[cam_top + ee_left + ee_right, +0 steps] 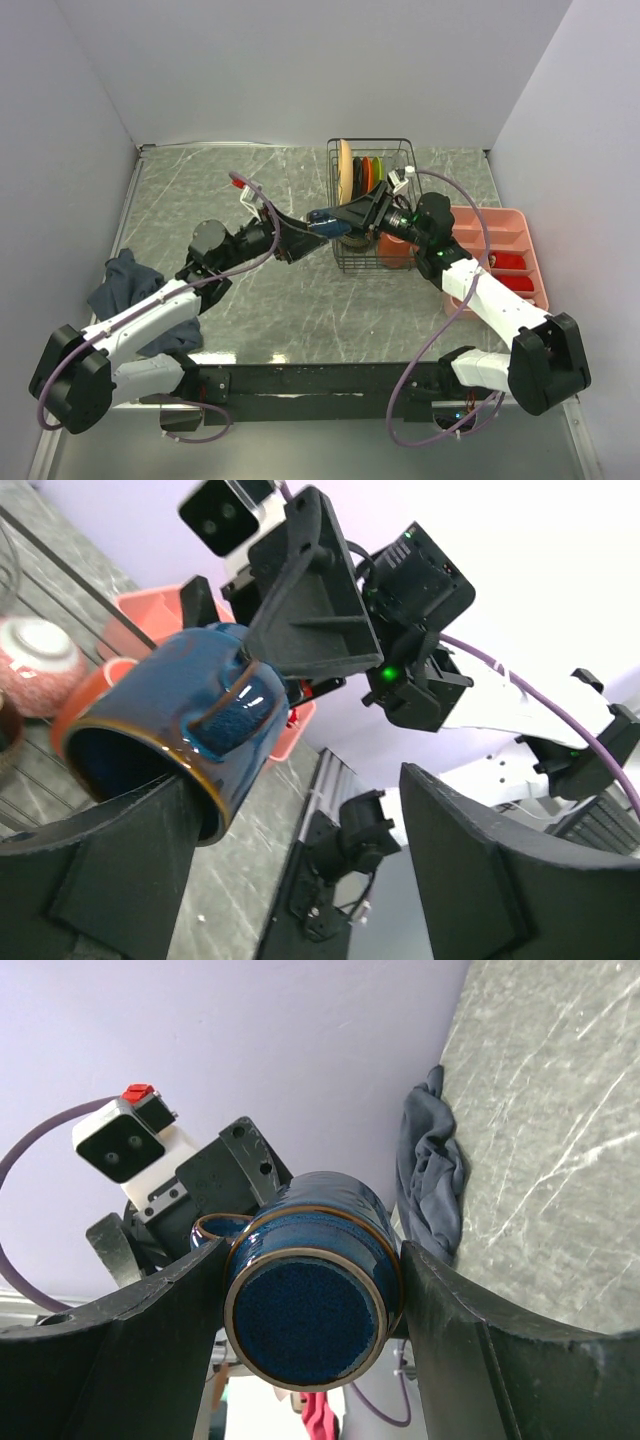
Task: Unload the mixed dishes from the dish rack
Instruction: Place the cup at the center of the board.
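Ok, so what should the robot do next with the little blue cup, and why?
Probably close the left gripper on the blue cup. The right gripper holds it in the air beside the dish rack, and the cup's open end sits between the left gripper's open fingers, close to one of them. Only after that should the right one let go.

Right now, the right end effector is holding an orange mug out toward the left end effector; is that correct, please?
Not quite: it is a dark-blue cup, not an orange mug. The right wrist view shows it clamped in the right end effector, held out toward the left end effector.
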`<control>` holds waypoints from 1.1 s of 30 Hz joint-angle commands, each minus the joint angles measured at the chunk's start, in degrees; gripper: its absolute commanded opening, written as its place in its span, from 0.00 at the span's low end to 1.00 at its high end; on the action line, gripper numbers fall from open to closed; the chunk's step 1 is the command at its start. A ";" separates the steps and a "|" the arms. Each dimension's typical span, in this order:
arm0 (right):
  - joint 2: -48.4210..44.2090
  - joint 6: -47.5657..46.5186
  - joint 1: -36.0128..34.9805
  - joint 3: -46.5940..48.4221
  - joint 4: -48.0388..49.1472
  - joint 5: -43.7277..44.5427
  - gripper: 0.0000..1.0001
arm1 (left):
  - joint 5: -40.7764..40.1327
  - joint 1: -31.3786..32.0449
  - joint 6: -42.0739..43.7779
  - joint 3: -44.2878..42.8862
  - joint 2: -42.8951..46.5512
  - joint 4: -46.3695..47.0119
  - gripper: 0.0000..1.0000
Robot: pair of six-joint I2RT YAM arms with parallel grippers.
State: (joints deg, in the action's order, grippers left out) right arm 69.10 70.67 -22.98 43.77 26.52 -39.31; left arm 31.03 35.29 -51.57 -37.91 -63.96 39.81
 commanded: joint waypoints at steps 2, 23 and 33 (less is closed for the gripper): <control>-0.28 2.98 0.31 -0.79 6.96 -0.86 0.00 | -0.70 1.54 -3.62 0.73 -0.63 5.63 0.76; -0.11 7.64 0.31 -5.54 11.10 0.99 0.00 | -8.70 4.00 -1.17 3.37 3.58 5.81 0.05; -2.91 1.68 0.74 -6.42 4.09 2.48 0.72 | -14.93 3.74 4.63 1.18 7.89 -6.74 0.01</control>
State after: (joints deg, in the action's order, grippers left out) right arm 68.86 78.98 -23.88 38.11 34.89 -40.38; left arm 21.65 39.81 -52.05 -34.09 -59.99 36.71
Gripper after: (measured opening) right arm 0.731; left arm 0.075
